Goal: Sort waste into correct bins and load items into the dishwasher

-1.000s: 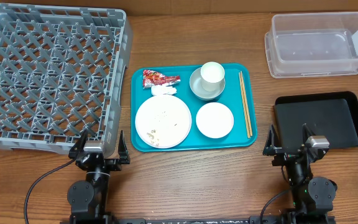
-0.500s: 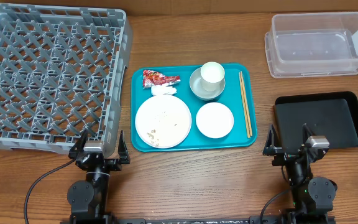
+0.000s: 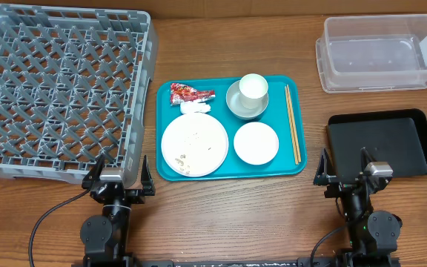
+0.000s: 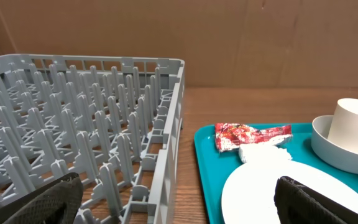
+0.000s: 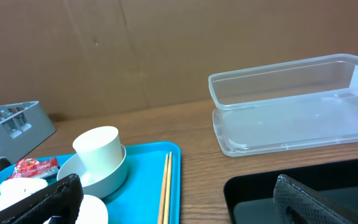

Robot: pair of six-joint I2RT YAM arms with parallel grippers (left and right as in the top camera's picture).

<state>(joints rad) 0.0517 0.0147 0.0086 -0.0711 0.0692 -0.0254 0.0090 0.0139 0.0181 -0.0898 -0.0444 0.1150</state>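
On the teal tray lie a red snack wrapper, a white tissue, a large white plate with rice crumbs, a white cup standing in a greyish bowl, and a second white bowl. The grey dishwasher rack fills the left. A clear tub and a black bin sit at the right. My left gripper and right gripper stand open and empty at the near edge.
Wooden chopsticks lie along the tray's right side. A brown cardboard wall backs the wooden table.
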